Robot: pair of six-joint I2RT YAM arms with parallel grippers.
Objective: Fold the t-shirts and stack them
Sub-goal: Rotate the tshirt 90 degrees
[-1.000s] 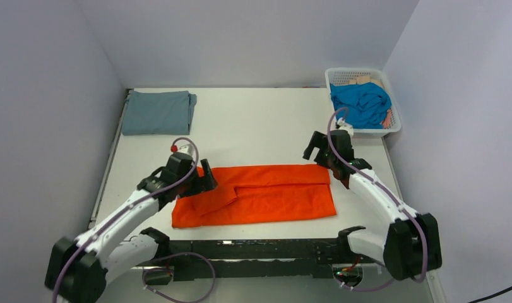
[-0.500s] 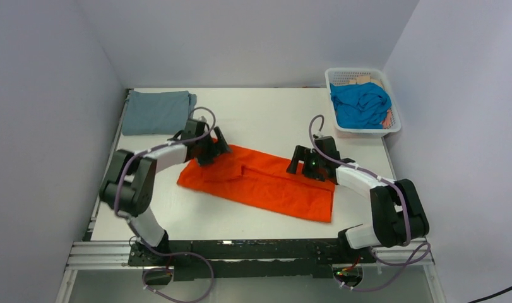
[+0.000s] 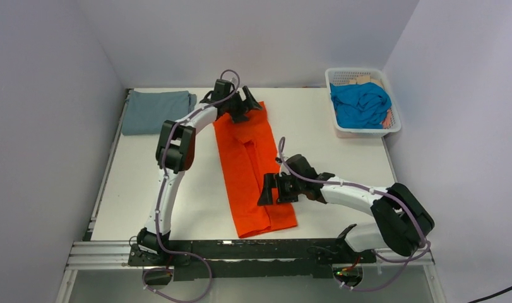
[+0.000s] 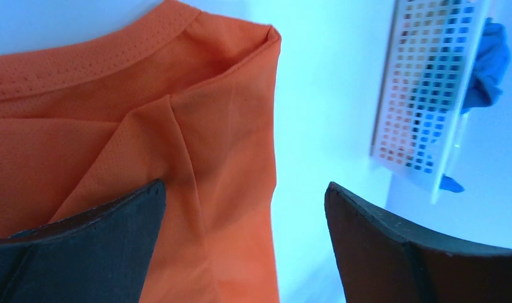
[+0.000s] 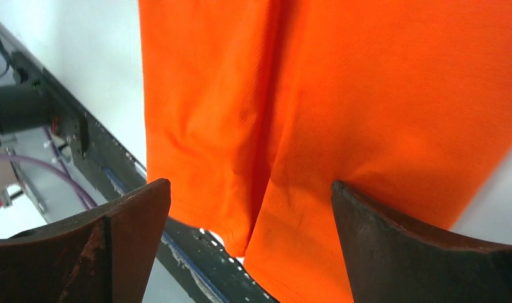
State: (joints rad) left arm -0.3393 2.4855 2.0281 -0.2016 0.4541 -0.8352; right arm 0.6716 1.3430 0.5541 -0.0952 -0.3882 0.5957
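— On the white table (image 3: 348,170), why does the orange t-shirt (image 3: 250,170) lie as such a long narrow band?

— Its sides are folded inward, I think; a fold line runs along the middle. The band reaches from the far centre of the table to the near edge, a little slanted.

— And the two arms stand toward its two ends?

— Yes. The left gripper (image 4: 245,189) is over the collar end, far from the bases. Its fingers are spread apart, one above the cloth and the other above bare table, with nothing held between them. The right gripper (image 5: 250,184) is over the part near the hem, close to the black rail (image 3: 253,249). It is also released, with both fingers above the orange cloth, grasping nothing.

— For what reason, do you judge?

— Probably each one is placed to take an end, so that the band can be folded across its length. That is only my guess.

— Where are the other shirts?

— The grey-blue t-shirt (image 3: 158,112) is already folded flat in the far left corner, well apart from the orange one. The turquoise t-shirt (image 3: 362,103) is crumpled in the white basket (image 3: 394,129) at the far right corner, not yet folded.

— And the room?

— Plain pale walls (image 3: 253,38) close the table on three sides. The surface looks smooth and matt, so cloth should slide on it easily.
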